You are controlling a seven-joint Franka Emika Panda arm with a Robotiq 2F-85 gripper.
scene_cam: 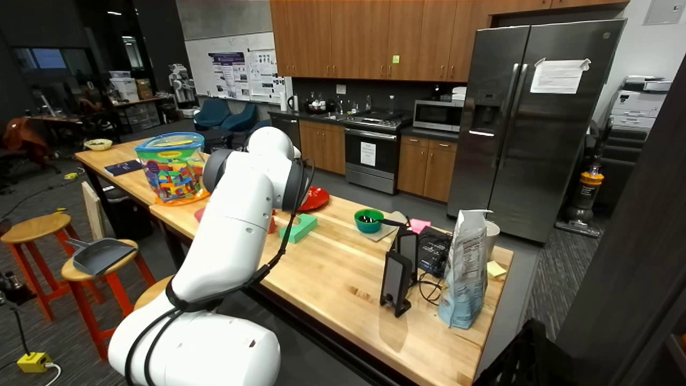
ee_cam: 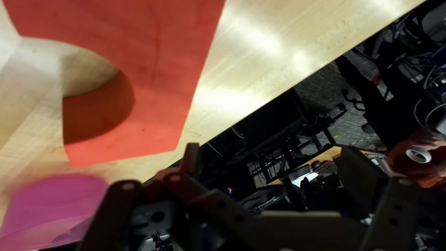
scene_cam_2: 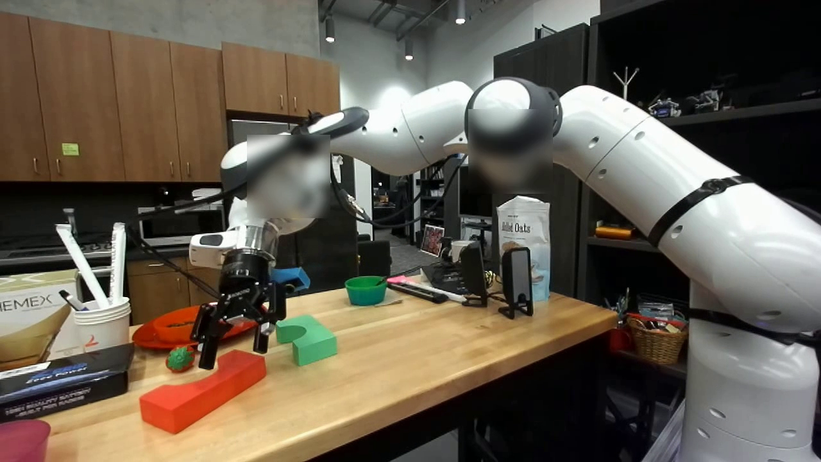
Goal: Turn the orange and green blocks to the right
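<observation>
- Far left, in an exterior view: a magenta cup (scene_cam_2: 22,439), partly cut off, and behind it a black box (scene_cam_2: 64,385) on the wooden bench (scene_cam_2: 410,340).
- Next: the orange block (scene_cam_2: 205,396), lying flat near the bench's front edge, a strip of bare wood between; its curved notch faces away from that edge.
- Behind that block: a red plate (scene_cam_2: 146,337).
- Close by the block: my pincer (scene_cam_2: 234,354), angled downward, fingers wide apart around an open gap. Whether a fingertip touches the block, I cannot tell.
- Just right of my pincer: the green block (scene_cam_2: 314,348), flat, farther back, apart from the orange one.
- Farther right: a broad open stretch of bench, a green bowl (scene_cam_2: 365,294) toward the back, then black speakers (scene_cam_2: 517,279) and a bag of oats (scene_cam_2: 523,224).
</observation>
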